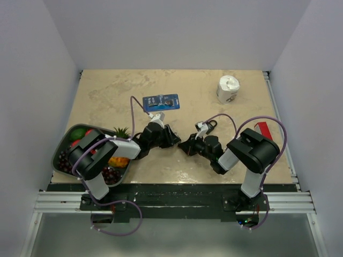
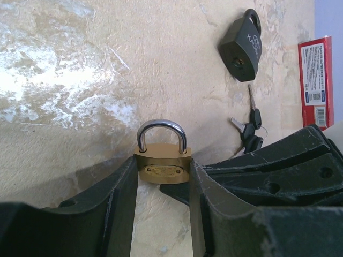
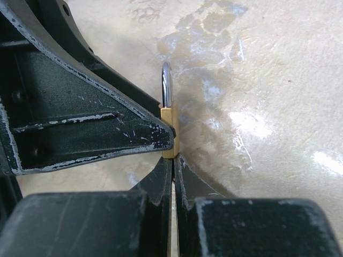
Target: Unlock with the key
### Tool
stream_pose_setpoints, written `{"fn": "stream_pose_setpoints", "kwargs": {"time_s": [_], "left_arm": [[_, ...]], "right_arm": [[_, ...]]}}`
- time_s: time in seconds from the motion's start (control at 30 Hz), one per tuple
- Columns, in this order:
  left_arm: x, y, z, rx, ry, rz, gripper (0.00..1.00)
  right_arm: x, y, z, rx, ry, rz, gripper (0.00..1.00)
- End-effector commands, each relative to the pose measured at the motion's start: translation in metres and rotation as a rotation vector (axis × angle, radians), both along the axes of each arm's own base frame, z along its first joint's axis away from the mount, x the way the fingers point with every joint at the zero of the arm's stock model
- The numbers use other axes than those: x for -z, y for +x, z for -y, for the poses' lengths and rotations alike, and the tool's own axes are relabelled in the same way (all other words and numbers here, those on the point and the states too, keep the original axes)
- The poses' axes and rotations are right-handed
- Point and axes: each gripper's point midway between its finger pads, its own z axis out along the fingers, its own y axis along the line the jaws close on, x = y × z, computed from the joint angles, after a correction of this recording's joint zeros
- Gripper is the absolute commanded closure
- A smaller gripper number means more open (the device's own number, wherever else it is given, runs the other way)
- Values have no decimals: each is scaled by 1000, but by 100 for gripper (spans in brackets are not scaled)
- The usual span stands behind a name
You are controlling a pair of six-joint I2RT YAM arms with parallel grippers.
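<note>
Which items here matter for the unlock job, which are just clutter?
Job: key bunch, black padlock, brass padlock clamped in left gripper, right gripper against it.
Clutter: red box, blue card, paper roll, fruit tray.

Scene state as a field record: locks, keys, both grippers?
left gripper: shut on brass padlock, shackle closed
right gripper: shut, tips at that padlock's base; contents not visible
key bunch: lying on table, unheld, below black padlock in left wrist view
black padlock: on table, untouched
</note>
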Motion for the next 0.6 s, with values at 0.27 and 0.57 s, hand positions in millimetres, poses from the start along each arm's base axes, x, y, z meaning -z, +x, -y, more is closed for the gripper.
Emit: {"fn": "stream_pose_setpoints", "kwargs": {"time_s": [0.27, 0.57], "left_arm": [[16, -63, 27, 216, -66, -176, 100], [18, -28, 10, 116, -21, -140, 100]], "right_arm": [[-95, 52, 14, 219, 198, 337, 100], [-67, 41, 7, 155, 69, 214, 100]]}}
